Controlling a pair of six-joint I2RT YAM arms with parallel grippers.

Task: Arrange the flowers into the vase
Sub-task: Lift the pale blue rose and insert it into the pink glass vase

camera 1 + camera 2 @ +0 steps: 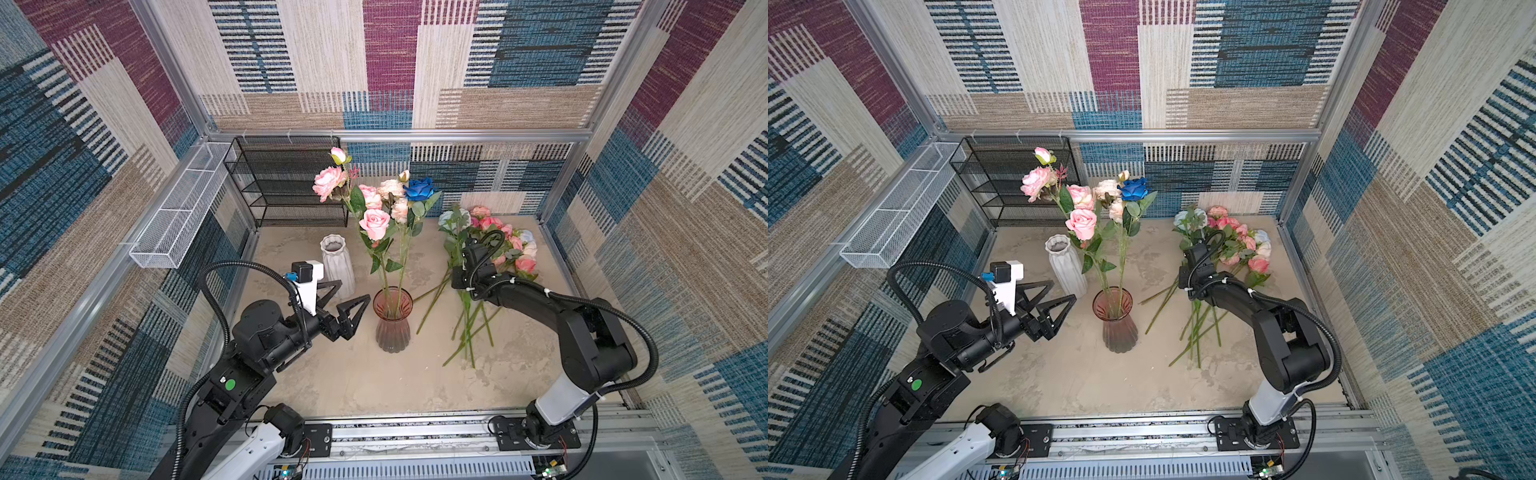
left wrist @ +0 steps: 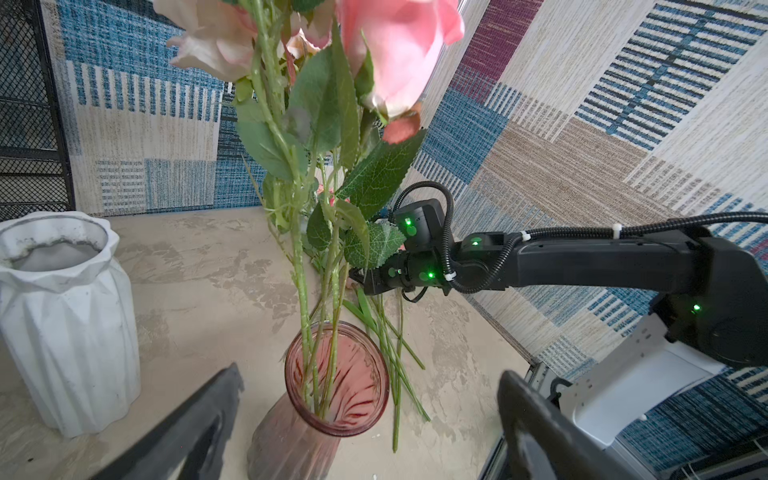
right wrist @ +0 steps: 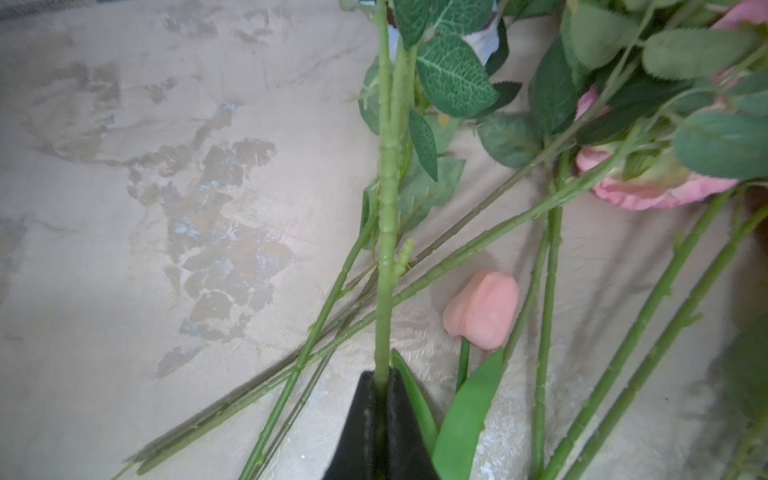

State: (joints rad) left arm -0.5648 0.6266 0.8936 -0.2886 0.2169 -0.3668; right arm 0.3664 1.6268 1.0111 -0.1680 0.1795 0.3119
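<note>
Right gripper [image 3: 381, 376]: only its tips show, pinching a green stem [image 3: 384, 232]; rest cut off.
Right gripper in both top views: hidden under its wrist, right of the pink glass vase [image 1: 392, 320].
Left gripper [image 2: 370, 371]: fingers blurry, cut off.
Pink rose [image 2: 395, 54] above the vase: top cut off.

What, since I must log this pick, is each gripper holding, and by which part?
The right gripper is shut on a flower stem, pinching its bare part below the leaves. The left gripper is open and holds nothing.

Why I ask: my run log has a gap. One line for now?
left gripper: open by pink vase; right gripper: shut on green stem; flowers: some in pink vase, rest on table
</note>
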